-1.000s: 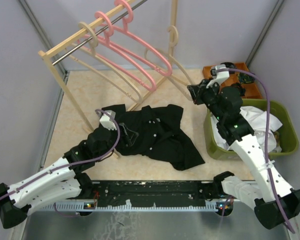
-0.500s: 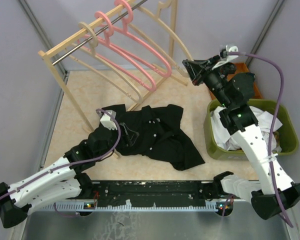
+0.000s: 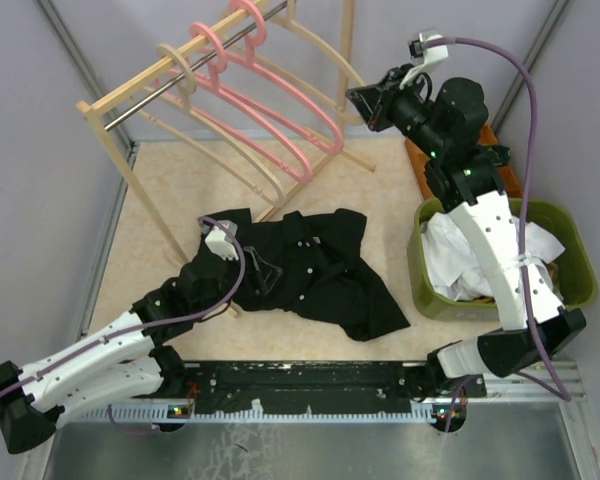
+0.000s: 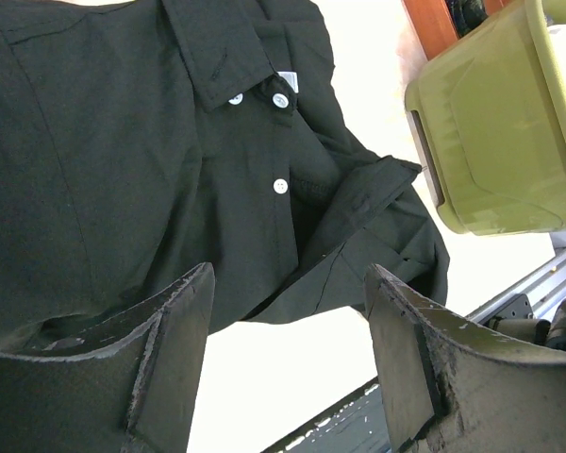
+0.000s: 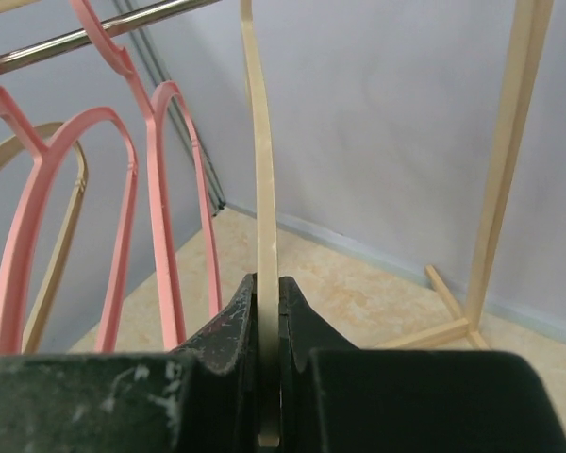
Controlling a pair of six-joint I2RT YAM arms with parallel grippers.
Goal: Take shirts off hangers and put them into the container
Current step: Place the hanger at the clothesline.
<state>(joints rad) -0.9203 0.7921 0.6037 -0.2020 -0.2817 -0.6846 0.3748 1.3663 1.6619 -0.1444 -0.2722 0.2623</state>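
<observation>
The black shirt [image 3: 310, 265] lies crumpled on the table [image 3: 170, 190]. White shirts [image 3: 450, 245] fill the olive container [image 4: 491, 142]. Pink hangers [image 5: 162, 208] hang on the bar [image 5: 75, 40]. My right gripper [image 5: 267, 302] pinches a beige hanger [image 5: 261, 170].

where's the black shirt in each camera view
top external: black shirt lies crumpled at centre, left of the container.
left wrist: fills the upper left, beyond the open left gripper; container at upper right.
right wrist: not in it; only the beige hanger clamped in the right gripper, and pink hangers.
shared landmark: the container, in top and left wrist views.
</observation>
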